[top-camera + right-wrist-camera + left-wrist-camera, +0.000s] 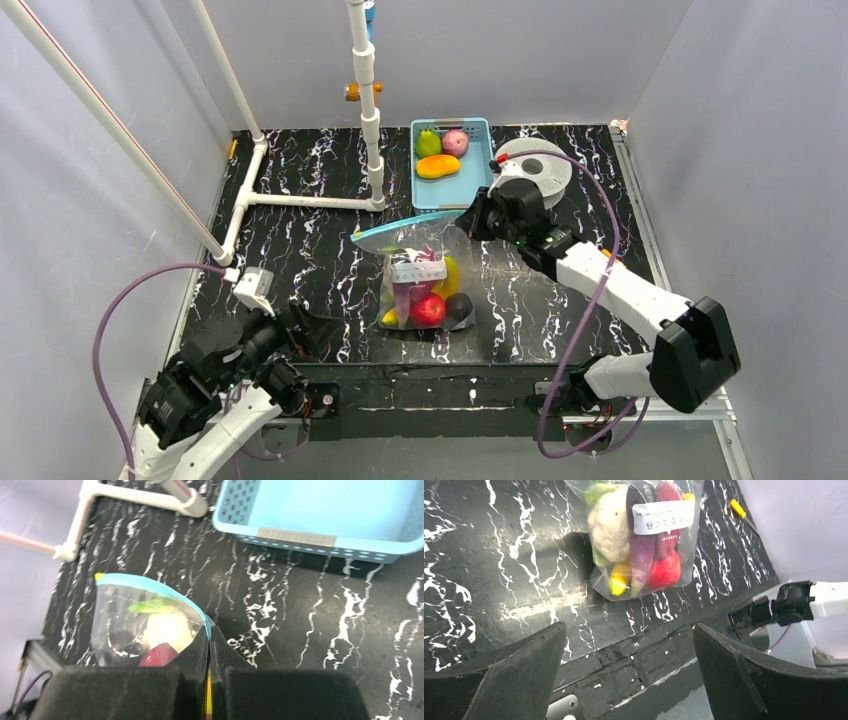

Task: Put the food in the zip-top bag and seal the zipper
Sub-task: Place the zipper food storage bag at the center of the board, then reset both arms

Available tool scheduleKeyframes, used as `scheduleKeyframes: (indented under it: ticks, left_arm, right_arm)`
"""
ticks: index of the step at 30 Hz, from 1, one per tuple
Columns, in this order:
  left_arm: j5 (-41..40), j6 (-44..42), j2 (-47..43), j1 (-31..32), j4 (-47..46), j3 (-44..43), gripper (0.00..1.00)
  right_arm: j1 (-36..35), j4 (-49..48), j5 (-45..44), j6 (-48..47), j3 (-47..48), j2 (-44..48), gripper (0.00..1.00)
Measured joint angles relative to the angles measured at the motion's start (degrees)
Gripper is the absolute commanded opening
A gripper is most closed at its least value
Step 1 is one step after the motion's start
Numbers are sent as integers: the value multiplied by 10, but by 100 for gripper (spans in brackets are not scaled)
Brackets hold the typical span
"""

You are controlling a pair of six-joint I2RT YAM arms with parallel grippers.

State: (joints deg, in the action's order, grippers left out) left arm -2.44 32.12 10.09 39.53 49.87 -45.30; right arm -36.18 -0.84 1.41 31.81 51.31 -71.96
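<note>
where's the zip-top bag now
Top view: the zip-top bag sits mid-table, nearer than the blue basket, its corner pinched by the jaws of the right gripper.

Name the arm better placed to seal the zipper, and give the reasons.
Right. The right claw is shut on the zipper at one end of the zip-top bag. The left claw is open and well apart from the bag.

The zip-top bag (425, 262), full of food (428, 309), stands on the counter (320, 215); the right tool (470, 222) pinches its zipper's (395, 230) right end, near the basket (450, 195).
</note>
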Motion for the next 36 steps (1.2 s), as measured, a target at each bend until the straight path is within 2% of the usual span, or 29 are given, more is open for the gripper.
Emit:
scheduleKeyframes:
  ticks: [3, 7, 11, 18, 24, 31, 36]
  left_arm:
    - [-32, 12, -42, 0, 9, 0, 98]
    - [-68, 28, -97, 0, 16, 3, 98]
    - [-89, 37, -101, 0, 19, 10, 98]
    - [-81, 34, -101, 0, 17, 11, 98]
    - [-57, 24, -84, 0, 13, 11, 98]
    - [-37, 15, -65, 0, 3, 11, 98]
    - [-34, 13, -69, 0, 2, 11, 98]
  right_arm:
    - [-5, 45, -56, 6, 44, -43, 1]
    - [-7, 104, -134, 14, 56, -54, 1]
    - [-7, 151, -196, 21, 56, -54, 3]
    - [-7, 179, -234, 20, 56, -61, 43]
    - [-7, 205, -255, 3, 55, -58, 68]
    - [-7, 243, -253, -32, 56, 47, 97]
    - [-7, 254, -235, -55, 67, 150, 98]
